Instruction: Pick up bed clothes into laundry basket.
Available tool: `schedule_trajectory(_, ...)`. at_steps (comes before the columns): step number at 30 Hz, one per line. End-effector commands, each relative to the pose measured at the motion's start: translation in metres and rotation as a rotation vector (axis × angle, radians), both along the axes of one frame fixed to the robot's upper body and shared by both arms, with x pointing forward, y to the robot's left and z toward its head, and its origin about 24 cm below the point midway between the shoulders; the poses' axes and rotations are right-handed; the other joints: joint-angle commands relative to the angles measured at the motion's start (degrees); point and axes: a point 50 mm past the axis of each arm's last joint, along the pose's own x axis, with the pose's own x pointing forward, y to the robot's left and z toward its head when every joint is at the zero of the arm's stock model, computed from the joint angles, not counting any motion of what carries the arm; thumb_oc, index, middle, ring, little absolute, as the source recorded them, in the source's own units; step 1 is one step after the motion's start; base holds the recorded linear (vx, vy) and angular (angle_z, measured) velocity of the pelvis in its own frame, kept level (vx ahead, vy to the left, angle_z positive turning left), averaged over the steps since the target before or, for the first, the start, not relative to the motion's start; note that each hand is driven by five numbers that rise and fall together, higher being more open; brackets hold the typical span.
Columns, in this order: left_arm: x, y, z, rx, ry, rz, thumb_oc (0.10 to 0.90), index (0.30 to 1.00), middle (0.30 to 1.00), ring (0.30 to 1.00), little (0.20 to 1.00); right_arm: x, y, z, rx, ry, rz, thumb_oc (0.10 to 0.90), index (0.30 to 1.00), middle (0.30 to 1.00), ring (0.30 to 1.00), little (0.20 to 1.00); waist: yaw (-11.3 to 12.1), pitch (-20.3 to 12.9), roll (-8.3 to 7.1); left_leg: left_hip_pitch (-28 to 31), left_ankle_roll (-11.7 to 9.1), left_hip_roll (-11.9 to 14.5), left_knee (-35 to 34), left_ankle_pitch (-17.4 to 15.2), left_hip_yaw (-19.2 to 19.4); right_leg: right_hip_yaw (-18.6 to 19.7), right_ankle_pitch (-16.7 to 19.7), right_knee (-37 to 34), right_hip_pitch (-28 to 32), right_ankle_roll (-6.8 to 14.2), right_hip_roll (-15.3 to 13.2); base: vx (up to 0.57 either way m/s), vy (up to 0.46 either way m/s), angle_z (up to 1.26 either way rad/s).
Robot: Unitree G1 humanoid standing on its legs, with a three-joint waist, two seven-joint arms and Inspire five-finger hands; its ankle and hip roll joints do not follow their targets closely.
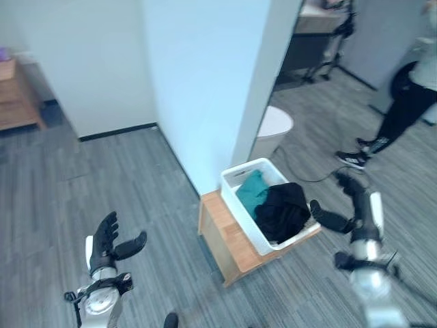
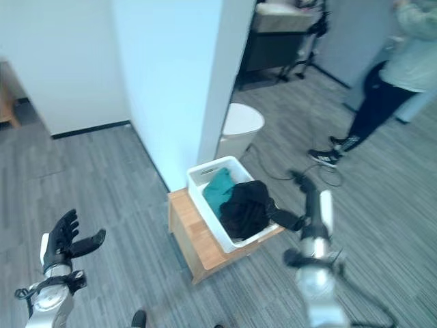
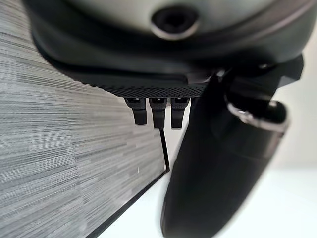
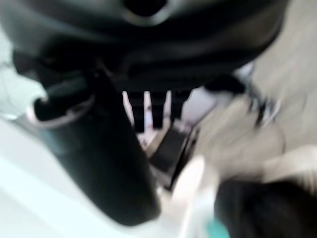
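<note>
Beside the white wall corner, a low wooden stand on grey plank floor carries the white laundry basket, teal cloth and black clothes inside. Right hand, released, hangs just past the basket; left hand, fingers spread, is well apart. A person stands beyond, torso visible in the right eye view.

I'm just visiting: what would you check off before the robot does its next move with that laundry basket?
1. Clothes inside basket: ok; teal garment lies in the white laundry basket.
2. Nothing spilling: not ok; black garment drapes over the rim.
3. Basket support: ok; it rests on the low wooden stand.
4. Right robot hand: ok; open, beside the basket.
5. Left robot hand: ok; open, holding nothing, over the floor.
6. Space around: not ok; a person stands close by.
</note>
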Motion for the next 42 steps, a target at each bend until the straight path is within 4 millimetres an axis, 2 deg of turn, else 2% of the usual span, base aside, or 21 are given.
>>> schedule_trajectory(1, 0.018, 0.025, 0.062, 0.107, -0.311, 0.021, 0.8, 0.9, 0.9, 0.9, 0.9, 0.015, -0.03, 0.058, -0.199, -0.269, -0.08, 0.8, 0.9, 0.9, 0.9, 0.9, 0.9, -0.5, 0.2, 1.8, -0.5, -1.3, -2.4, -2.6, 3.9, -4.8, -2.0, -6.6, 6.4, -1.3, 2.7, -0.12, -0.167, 1.01)
schedule_trajectory(3, 0.016, 0.02, 0.066, 0.052, -0.345, -0.02, 0.8, 0.9, 0.9, 0.9, 0.9, 0.02, -0.023, 0.065, -0.297, -0.284, -0.054, 0.8, 0.9, 0.9, 0.9, 0.9, 2.7, -0.8, 0.38, 0.8, -1.8, -0.2, -2.4, -1.1, 3.2, -8.0, -2.4, -9.1, 8.1, -1.4, 2.4, -0.11, -0.214, 0.39)
schedule_trajectory(6, 0.004, 0.014, 0.07, 0.011, -0.379, -0.048, 0.8, 0.9, 0.9, 0.9, 0.9, 0.019, -0.013, 0.071, -0.385, -0.297, 0.032, 0.8, 0.9, 0.9, 0.9, 0.9, 3.9, -0.3, 1.78, -0.9, -4.4, 1.8, -2.3, 2.2, 1.7, -10.9, -2.6, -13.2, 11.0, -3.3, 4.9, -0.16, -0.284, 0.27)
schedule_trajectory(10, -0.005, 0.014, 0.068, -0.01, -0.384, -0.024, 0.8, 0.9, 0.9, 0.9, 0.9, 0.023, -0.001, 0.075, -0.392, -0.324, 0.1, 0.8, 0.9, 0.9, 0.9, 0.9, 3.3, 2.5, 3.7, -3.5, -6.4, 3.9, -1.3, 5.2, 2.6, -13.0, -3.1, -14.5, 12.2, -4.6, 6.4, -0.23, -0.186, 0.18)
schedule_trajectory(12, -0.009, 0.014, 0.064, -0.024, -0.383, 0.012, 0.8, 0.9, 0.9, 0.9, 0.9, 0.03, 0.004, 0.077, -0.391, -0.328, 0.126, 0.8, 0.9, 0.9, 0.9, 0.9, 1.5, 4.5, 3.87, -4.5, -5.3, 7.3, 0.7, 6.3, 12.7, -15.7, -3.5, -14.5, 12.5, -5.4, 6.3, -0.27, -0.139, 0.42)
schedule_trajectory(13, -0.009, 0.015, 0.064, -0.024, -0.384, 0.014, 0.8, 0.9, 0.9, 0.9, 0.9, 0.03, 0.004, 0.077, -0.391, -0.329, 0.127, 0.8, 0.9, 0.9, 0.9, 0.9, 1.6, 4.6, 3.83, -4.4, -5.3, 7.3, 0.8, 6.2, 13.0, -15.5, -3.6, -14.5, 12.6, -5.4, 6.2, -0.16, -0.08, 0.42)
schedule_trajectory(15, -0.012, 0.015, 0.058, -0.039, -0.365, 0.023, 0.8, 0.9, 0.9, 0.9, 0.9, 0.034, 0.008, 0.079, -0.37, -0.336, 0.138, 0.8, 0.9, 0.9, 0.9, 0.9, -0.1, 4.8, 3.11, -2.4, -4.7, 11.2, 3.9, 4.9, 24.1, -17.7, -3.0, -14.4, 12.1, -5.9, 5.6, -0.2, -0.113, 0.5)
schedule_trajectory(18, -0.016, 0.015, 0.052, -0.057, -0.344, 0.029, 0.8, 0.9, 0.9, 0.9, 0.9, 0.034, 0.008, 0.08, -0.356, -0.339, 0.141, 0.8, 0.9, 0.9, 0.9, 0.9, -0.7, 4.7, 2.71, -1.0, -4.7, 11.7, 8.3, 2.0, 25.0, -18.7, -2.5, -14.2, 11.6, -6.1, 4.8, -0.13, -0.076, 0.51)
schedule_trajectory(19, -0.02, 0.013, 0.047, -0.084, -0.328, 0.029, 0.8, 0.9, 0.9, 0.9, 0.9, 0.033, 0.005, 0.08, -0.359, -0.337, 0.137, 0.8, 0.9, 0.9, 0.9, 0.9, -1.3, 4.3, 2.35, 1.2, -4.3, 11.3, 12.8, -1.4, 25.1, -20.4, -2.0, -14.0, 10.6, -6.5, 3.9, -0.15, -0.085, 0.42)
schedule_trajectory(21, -0.022, 0.012, 0.045, -0.095, -0.321, 0.029, 0.8, 0.9, 0.9, 0.9, 0.9, 0.033, 0.003, 0.081, -0.365, -0.336, 0.129, 0.8, 0.9, 0.9, 0.9, 0.9, -1.8, 4.1, 2.26, 2.0, -4.1, 11.3, 15.6, -3.2, 25.3, -21.4, -1.9, -13.9, 10.3, -6.7, 3.8, -0.11, -0.086, 0.17)
schedule_trajectory(22, -0.022, 0.01, 0.04, -0.109, -0.302, 0.025, 0.8, 0.9, 0.9, 0.9, 0.9, 0.032, -0.004, 0.083, -0.367, -0.34, 0.102, 0.8, 0.9, 0.9, 0.9, 0.9, -2.8, 3.2, 1.99, 5.6, -4.6, 11.5, 20.4, -6.3, 27.8, -23.5, -2.3, -13.9, 9.5, -7.2, 3.8, -0.07, -0.091, 0.39)
schedule_trajectory(23, -0.022, 0.01, 0.04, -0.109, -0.301, 0.025, 0.8, 0.9, 0.9, 0.9, 0.9, 0.032, -0.004, 0.083, -0.368, -0.339, 0.102, 0.8, 0.9, 0.9, 0.9, 0.9, -2.9, 3.3, 2.14, 5.5, -4.7, 11.7, 20.9, -6.7, 27.7, -23.6, -2.5, -13.8, 9.7, -7.2, 3.9, -0.08, -0.114, 0.72)
schedule_trajectory(24, -0.021, 0.009, 0.039, -0.115, -0.296, 0.022, 0.8, 0.9, 0.9, 0.9, 0.9, 0.031, -0.008, 0.084, -0.369, -0.344, 0.082, 0.8, 0.9, 0.9, 0.9, 0.9, -3.7, 2.7, 1.97, 7.5, -4.8, 12.4, 23.0, -7.0, 30.9, -25.7, -2.3, -13.7, 8.8, -7.8, 3.8, -0.06, -0.077, 0.8)
schedule_trajectory(27, -0.017, 0.006, 0.036, -0.125, -0.281, 0.004, 0.8, 0.9, 0.9, 0.9, 0.9, 0.028, -0.02, 0.088, -0.372, -0.357, 0.027, 0.8, 0.9, 0.9, 0.9, 0.9, -6.1, 1.4, 2.13, 11.8, -6.1, 14.1, 30.1, -7.4, 38.1, -32.6, -2.8, -13.0, 7.0, -9.4, 3.8, -0.08, -0.12, 1.28)
schedule_trajectory(28, -0.013, 0.005, 0.035, -0.124, -0.276, -0.006, 0.8, 0.9, 0.9, 0.9, 0.9, 0.026, -0.024, 0.091, -0.373, -0.37, 0.006, 0.8, 0.9, 0.9, 0.9, 0.9, -7.2, 0.8, 2.11, 13.5, -7.2, 14.9, 34.1, -6.8, 41.7, -37.2, -3.4, -12.5, 6.4, -10.5, 3.7, -0.07, -0.117, 1.85)
schedule_trajectory(29, -0.012, 0.005, 0.035, -0.124, -0.276, -0.006, 0.8, 0.9, 0.9, 0.9, 0.9, 0.025, -0.024, 0.091, -0.373, -0.371, 0.005, 0.8, 0.9, 0.9, 0.9, 0.9, -7.4, 0.8, 2.18, 13.3, -7.3, 15.1, 34.4, -6.8, 41.3, -37.4, -3.5, -12.5, 6.5, -10.5, 3.8, -0.08, -0.057, 2.62)
schedule_trajectory(30, -0.008, 0.003, 0.037, -0.123, -0.285, -0.017, 0.8, 0.9, 0.9, 0.9, 0.9, 0.022, -0.029, 0.093, -0.376, -0.374, -0.02, 0.8, 0.9, 0.9, 0.9, 0.9, -8.2, 0.5, 2.46, 13.9, -8.2, 15.5, 35.7, -6.3, 43.5, -41.0, -3.9, -12.0, 5.9, -11.1, 3.4, -0.03, 0.004, 2.32)
schedule_trajectory(33, -0.007, -0.001, 0.04, -0.125, -0.297, -0.028, 0.8, 0.9, 0.9, 0.9, 0.9, 0.02, -0.032, 0.092, -0.364, -0.369, -0.039, 0.8, 0.9, 0.9, 0.9, 0.9, -9.4, 0.6, 3.08, 13.9, -8.2, 15.1, 32.6, -7.6, 44.6, -44.5, -3.4, -11.0, 5.4, -10.6, 2.6, -0.09, 0.119, 1.06)
schedule_trajectory(35, -0.007, -0.001, 0.04, -0.132, -0.294, -0.037, 0.8, 0.9, 0.9, 0.9, 0.9, 0.018, -0.033, 0.092, -0.355, -0.368, -0.047, 0.8, 0.9, 0.9, 0.9, 0.9, -10.9, -0.2, 3.74, 17.2, -6.0, 11.1, 20.6, -11.6, 46.0, -47.1, -0.4, -10.0, 3.4, -9.2, 0.0, -0.16, 0.285, 1.77)
schedule_trajectory(38, -0.007, -0.001, 0.039, -0.135, -0.289, -0.034, 0.8, 0.9, 0.9, 0.9, 0.9, 0.019, -0.031, 0.09, -0.349, -0.362, -0.042, 0.8, 0.9, 0.9, 0.9, 0.9, -10.7, -0.4, 3.13, 18.3, -2.9, 6.6, 11.9, -14.9, 45.0, -48.0, 2.0, -7.5, 1.3, -7.1, -3.0, -0.09, 0.266, 0.89)
schedule_trajectory(42, -0.006, 0.001, 0.041, -0.103, -0.28, -0.053, 0.8, 0.9, 0.9, 0.9, 0.9, 0.022, -0.026, 0.091, -0.338, -0.367, -0.023, 0.8, 0.9, 0.9, 0.9, 0.9, -10.3, -0.8, 1.84, 20.1, -0.7, 3.0, 5.2, -15.9, 44.9, -48.0, 3.3, -3.0, -1.4, -5.3, -5.8, -0.09, 0.232, 0.37)
